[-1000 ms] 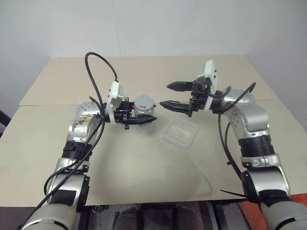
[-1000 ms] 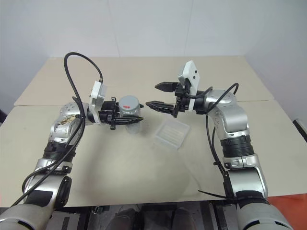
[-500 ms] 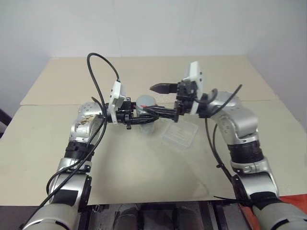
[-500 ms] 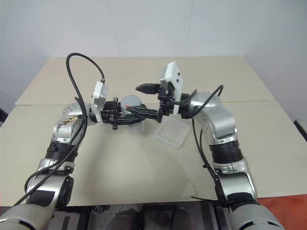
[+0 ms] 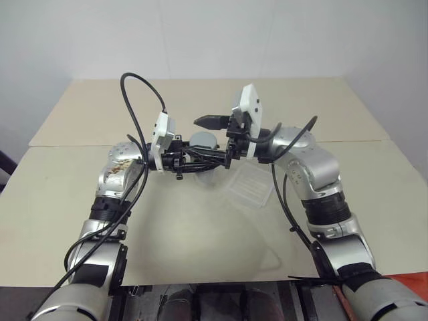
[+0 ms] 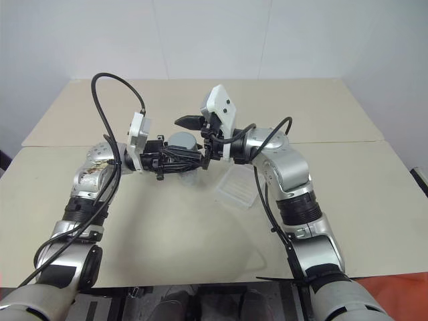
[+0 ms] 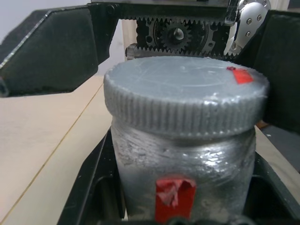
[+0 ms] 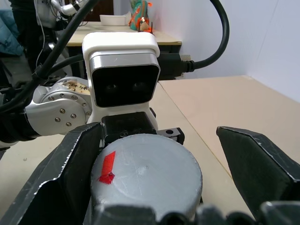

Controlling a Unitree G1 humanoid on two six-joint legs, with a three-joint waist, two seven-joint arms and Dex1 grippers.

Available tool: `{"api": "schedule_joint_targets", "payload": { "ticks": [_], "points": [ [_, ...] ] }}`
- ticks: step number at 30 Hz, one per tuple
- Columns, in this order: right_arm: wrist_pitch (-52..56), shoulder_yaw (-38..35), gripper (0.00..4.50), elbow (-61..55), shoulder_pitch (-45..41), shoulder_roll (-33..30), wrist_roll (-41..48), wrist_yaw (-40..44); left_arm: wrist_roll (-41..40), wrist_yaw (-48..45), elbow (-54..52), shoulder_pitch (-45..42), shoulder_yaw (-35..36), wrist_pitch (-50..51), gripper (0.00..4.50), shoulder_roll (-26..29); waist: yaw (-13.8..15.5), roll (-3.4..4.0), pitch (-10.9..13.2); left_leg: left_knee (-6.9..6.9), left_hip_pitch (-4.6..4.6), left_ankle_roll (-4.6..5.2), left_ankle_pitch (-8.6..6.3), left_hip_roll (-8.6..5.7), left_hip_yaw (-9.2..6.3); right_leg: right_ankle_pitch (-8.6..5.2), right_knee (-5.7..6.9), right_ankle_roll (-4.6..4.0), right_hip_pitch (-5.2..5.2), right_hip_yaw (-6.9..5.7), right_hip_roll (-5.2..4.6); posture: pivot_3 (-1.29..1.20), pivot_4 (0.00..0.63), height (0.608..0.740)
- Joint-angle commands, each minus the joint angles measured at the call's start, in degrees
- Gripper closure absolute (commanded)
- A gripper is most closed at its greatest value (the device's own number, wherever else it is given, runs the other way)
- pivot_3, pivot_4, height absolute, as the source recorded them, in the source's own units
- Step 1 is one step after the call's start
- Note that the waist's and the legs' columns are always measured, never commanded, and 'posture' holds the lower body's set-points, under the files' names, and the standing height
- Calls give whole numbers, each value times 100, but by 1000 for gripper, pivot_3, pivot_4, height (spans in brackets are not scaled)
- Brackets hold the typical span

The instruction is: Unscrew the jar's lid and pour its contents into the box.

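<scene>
My left gripper (image 5: pixel 200 162) is shut on the jar (image 7: pixel 183 159), a clear cylinder with a red tape patch on its side. It holds the jar upright above the table. The grey ribbed lid (image 7: pixel 185 93) sits on top and has a small red mark near its rim. My right gripper (image 5: pixel 204 139) is open and points at the jar from the right. One of its fingers (image 8: pixel 70 159) stands on each side of the lid (image 8: pixel 145 176), with a gap on only one side. The box (image 5: pixel 251 186), shallow and clear, lies on the table just right of the jar, under my right wrist.
The beige table (image 5: pixel 200 241) runs wide on all sides, with a seam (image 5: pixel 374 140) across its far part. A black cable (image 5: pixel 137 100) loops up from my left wrist, and another (image 5: pixel 284 207) hangs from my right forearm.
My right gripper has moved left, from beside the box to the jar, and its open fingers now straddle the lid. The left gripper and the jar have stayed in place.
</scene>
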Motion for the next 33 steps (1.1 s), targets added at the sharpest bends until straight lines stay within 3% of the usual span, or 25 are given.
{"api": "schedule_joint_targets", "payload": {
  "ticks": [1, 22, 33],
  "points": [
    [-101, -204, 39, 16, -150, -180, -41, -9, -66, -51, -112, -114, 87, -81, 2384, 72, 0, 0, 0, 0, 0, 0, 0, 0, 0, 0, 0, 0, 0, 0, 0, 0, 150, 740],
    [-346, -721, 39, 53, 312, -1194, 295, 470, -66, -78, -118, -96, 76, -108, 2384, 133, 24, 0, 0, 0, -2, 0, 0, 1, 0, 0, -3, 0, 1, 0, -1, 0, 150, 740],
    [-52, -757, 39, -708, 482, -1161, 638, 609, 19, -22, 126, -236, 45, -198, 2384, 0, 15, 0, 0, -1, -1, 1, 0, 2, 1, 0, -3, 0, 0, 1, -1, 0, 150, 740]
  ]
}}
